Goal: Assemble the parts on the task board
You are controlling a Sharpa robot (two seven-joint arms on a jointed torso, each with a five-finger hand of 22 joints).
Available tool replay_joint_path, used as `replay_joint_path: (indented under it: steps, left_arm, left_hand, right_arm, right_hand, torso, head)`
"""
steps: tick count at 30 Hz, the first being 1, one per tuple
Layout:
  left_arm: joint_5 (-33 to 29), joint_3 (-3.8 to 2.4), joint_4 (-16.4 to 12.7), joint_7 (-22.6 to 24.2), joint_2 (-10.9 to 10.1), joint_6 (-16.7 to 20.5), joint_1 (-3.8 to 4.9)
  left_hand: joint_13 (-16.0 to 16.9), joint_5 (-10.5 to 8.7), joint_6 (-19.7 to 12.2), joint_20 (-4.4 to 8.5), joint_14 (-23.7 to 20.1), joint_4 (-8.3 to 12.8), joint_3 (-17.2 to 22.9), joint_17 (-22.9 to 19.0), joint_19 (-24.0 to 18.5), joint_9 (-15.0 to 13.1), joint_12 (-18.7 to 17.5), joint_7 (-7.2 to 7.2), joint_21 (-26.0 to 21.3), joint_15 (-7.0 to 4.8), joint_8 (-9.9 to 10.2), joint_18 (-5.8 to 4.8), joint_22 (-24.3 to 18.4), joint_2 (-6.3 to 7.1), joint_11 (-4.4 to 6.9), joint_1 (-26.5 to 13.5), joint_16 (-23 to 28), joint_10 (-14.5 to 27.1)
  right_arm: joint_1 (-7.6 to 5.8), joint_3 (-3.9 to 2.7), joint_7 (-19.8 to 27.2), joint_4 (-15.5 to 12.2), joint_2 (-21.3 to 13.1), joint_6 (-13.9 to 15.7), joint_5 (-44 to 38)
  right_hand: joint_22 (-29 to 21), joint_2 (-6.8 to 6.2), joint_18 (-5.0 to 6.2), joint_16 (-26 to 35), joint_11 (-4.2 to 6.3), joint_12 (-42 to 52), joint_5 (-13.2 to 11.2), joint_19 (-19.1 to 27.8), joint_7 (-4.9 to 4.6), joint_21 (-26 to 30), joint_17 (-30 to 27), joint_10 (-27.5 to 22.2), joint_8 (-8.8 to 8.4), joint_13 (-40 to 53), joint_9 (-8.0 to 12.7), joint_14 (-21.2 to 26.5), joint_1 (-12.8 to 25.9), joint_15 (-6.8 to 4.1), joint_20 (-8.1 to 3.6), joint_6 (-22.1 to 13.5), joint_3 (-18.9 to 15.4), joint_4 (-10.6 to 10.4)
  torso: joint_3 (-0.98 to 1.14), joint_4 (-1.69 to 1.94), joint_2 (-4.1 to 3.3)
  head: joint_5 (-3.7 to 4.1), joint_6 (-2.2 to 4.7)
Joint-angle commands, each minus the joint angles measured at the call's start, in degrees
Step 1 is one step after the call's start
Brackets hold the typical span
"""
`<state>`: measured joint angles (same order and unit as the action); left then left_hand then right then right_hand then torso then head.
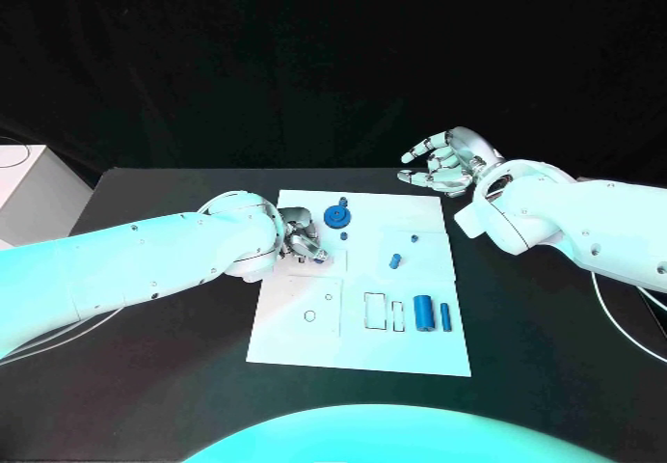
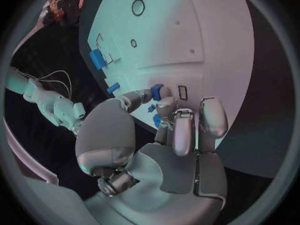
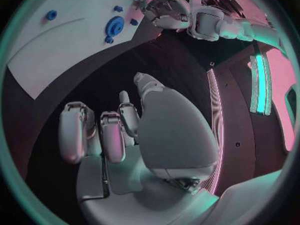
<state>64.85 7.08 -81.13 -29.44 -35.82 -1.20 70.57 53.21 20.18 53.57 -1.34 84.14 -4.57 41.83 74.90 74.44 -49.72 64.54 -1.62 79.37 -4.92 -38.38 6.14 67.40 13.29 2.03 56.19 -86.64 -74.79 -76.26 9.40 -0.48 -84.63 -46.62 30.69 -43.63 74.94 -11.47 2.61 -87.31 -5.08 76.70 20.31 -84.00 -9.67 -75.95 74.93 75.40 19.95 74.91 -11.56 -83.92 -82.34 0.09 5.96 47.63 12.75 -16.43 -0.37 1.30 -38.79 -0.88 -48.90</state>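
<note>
1. Your left hand [image 1: 299, 239] is over the task board's [image 1: 364, 342] left edge, pinching a small blue part [image 2: 156, 91] at its fingertips [image 2: 164, 105].
2. The blue gear [image 1: 338, 215] stands just beside it, toward the far edge.
3. Your right hand [image 1: 442, 159] hovers off the far right corner, holding nothing, fingers loosely curled; the left is much nearer.

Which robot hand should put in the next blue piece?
Probably the left hand: it is already over the task board, fingers at a small blue piece. The right hand hovers off the board's far corner, holding nothing.
</note>
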Motion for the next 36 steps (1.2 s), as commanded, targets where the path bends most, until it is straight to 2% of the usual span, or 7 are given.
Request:
replay_joint_path:
  steps: [1,5,17,27,29,32,36]
  left_arm:
    - [-0.32,0.18,-0.06,0.23,0.13,-1.26,-0.26]
    - [-0.24,0.18,-0.12,0.24,-0.14,-1.21,-0.26]
    - [0.66,0.07,-1.17,0.23,-1.49,-0.78,-0.25]
    - [0.75,-0.92,-2.6,0.17,-2.76,-0.67,-0.23]
    - [0.46,-1.22,-2.89,0.17,-2.96,-0.62,-0.23]
    - [0.03,-1.67,-3.34,0.17,-3.28,-0.47,-0.23]
    - [-0.81,-2.35,-3.85,0.2,-3.74,-0.3,-0.22]
  left_hand:
    - [0.06,-0.5,0.45,-0.06,4.23,-0.86,-1.94,8.87,0.33,0.0,0.28,-0.01,-0.37,-0.36,0.26,-1.06,-0.12,0.02,0.2,-0.85,-0.27,0.1]
    - [0.22,-0.58,0.74,-0.09,4.23,-3.14,-6.94,8.89,0.42,0.04,0.4,-0.13,-0.46,-0.3,0.65,-1.07,-0.12,0.11,0.1,-0.97,-0.29,0.17]
    - [0.38,-0.48,0.98,-0.15,4.25,-7.21,-13.33,9.01,0.58,-0.07,0.58,-0.27,-0.5,-0.19,1.05,-1.1,0.05,0.39,-0.03,-0.94,-0.36,0.27]
    - [0.39,-0.78,1.01,-0.16,4.28,-8.73,-15.11,9.11,0.61,-0.19,0.64,-0.26,-0.51,-0.19,1.06,-1.1,0.07,0.38,-0.03,-0.66,-0.42,0.28]
    - [0.52,-1.9,1.04,-0.18,4.31,-9.97,-16.32,9.22,0.66,-0.27,0.76,-0.25,-0.49,-0.17,1.06,-1.11,0.15,0.36,-0.02,-0.52,-0.48,0.23]
    - [0.58,-9.48,1.11,-0.18,4.44,-12.14,-20.12,9.68,0.87,-0.54,0.98,-0.15,-0.33,-0.22,0.98,-1.17,0.5,-0.37,0.04,-0.28,-0.74,0.15]
    - [0.52,-11.7,1.1,-0.18,4.43,-12.21,-22.31,9.67,0.88,-0.64,1.02,-0.12,-0.32,-0.23,0.98,-1.17,0.55,-1.23,0.05,-0.58,-0.74,0.2]
  right_arm:
    - [0.06,-0.01,0.46,0.02,-0.03,-0.78,-0.18]
    - [0.1,-0.01,0.51,0.03,-0.07,-0.77,0.01]
    - [0.27,-0.01,0.64,0.02,-0.19,-0.7,0.2]
    - [0.38,-0.01,0.7,-0.01,-0.28,-0.67,0.25]
    - [0.42,-0.01,0.72,0.0,-0.29,-0.67,0.29]
    - [0.48,-0.01,0.74,0.03,-0.28,-0.67,0.33]
    - [0.52,-0.01,0.75,0.03,-0.3,-0.69,0.37]
  right_hand:
    - [6.97,0.14,0.56,0.34,0.1,-0.4,0.39,0.0,-0.18,0.37,9.68,-0.59,-0.35,-0.2,0.07,-4.38,0.68,0.5,0.45,-0.38,0.22,-0.02]
    - [6.97,0.14,0.56,0.34,0.1,-0.4,0.39,0.0,-0.18,0.37,9.68,-0.59,-0.35,-0.2,0.07,-4.38,0.68,0.5,0.45,-0.38,0.22,-0.02]
    - [6.83,0.17,0.62,0.46,0.08,-0.55,0.35,0.1,-0.2,0.63,9.5,-0.77,-0.36,-0.38,0.09,-4.31,1.01,0.52,0.46,-0.43,0.25,-0.1]
    - [6.71,0.19,0.66,0.51,0.07,-0.59,0.34,0.18,-0.21,0.86,9.41,-0.82,-0.38,-0.44,0.1,-4.28,1.23,0.53,0.47,-0.48,0.28,-0.13]
    - [6.71,0.19,0.66,0.51,0.07,-0.59,0.34,0.18,-0.21,0.86,9.41,-0.82,-0.38,-0.44,0.1,-4.28,1.23,0.53,0.47,-0.48,0.28,-0.13]
    - [6.7,0.22,0.66,0.54,0.06,-0.61,0.34,0.19,-0.21,0.89,9.37,-0.84,-0.39,-0.47,0.12,-4.27,1.42,0.53,0.47,-0.51,0.29,-0.15]
    - [6.67,0.26,0.67,0.56,0.06,-0.61,0.34,0.2,-0.22,0.94,9.34,-0.85,-0.39,-0.48,0.12,-4.26,1.58,0.54,0.48,-0.53,0.31,-0.16]
  torso:
    - [-0.02,0.0,0.0]
    - [-0.01,-0.01,-0.01]
    - [-0.03,0.03,-0.01]
    - [-0.02,0.02,-0.03]
    - [-0.02,0.01,0.0]
    - [0.01,-0.04,0.0]
    - [0.04,-0.08,-0.06]
  head:
    - [0.06,0.13]
    - [0.06,0.25]
    - [0.22,0.56]
    - [0.18,0.74]
    - [0.2,0.81]
    - [0.19,0.88]
    - [0.24,1.03]
